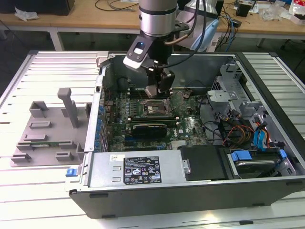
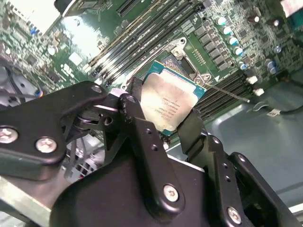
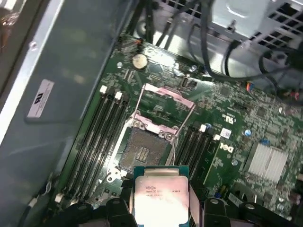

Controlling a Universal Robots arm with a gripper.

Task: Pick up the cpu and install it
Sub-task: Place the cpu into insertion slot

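Observation:
My gripper (image 1: 155, 88) hangs inside the open computer case (image 1: 143, 191), shut on the cpu (image 1: 151, 90). In both wrist views the cpu (image 2: 170, 100) (image 3: 161, 197) is a flat square chip with a pale metal top, pinched at two opposite edges by the black fingers (image 2: 137, 109). The chip hovers just above the motherboard, close to the dark square socket (image 3: 144, 150) (image 1: 155, 109). The socket stands open, with its metal load plate (image 3: 168, 97) swung up. In the second wrist view the socket (image 2: 188, 64) is partly hidden behind the chip.
Memory slots (image 3: 94, 137) flank the socket. A heat sink (image 3: 272, 163) sits farther along the board. A grey slotted tray (image 1: 47, 129) lies outside the case on the exterior view's left. Cables (image 1: 233, 131) and a drive bay (image 1: 252, 162) fill the case's right side.

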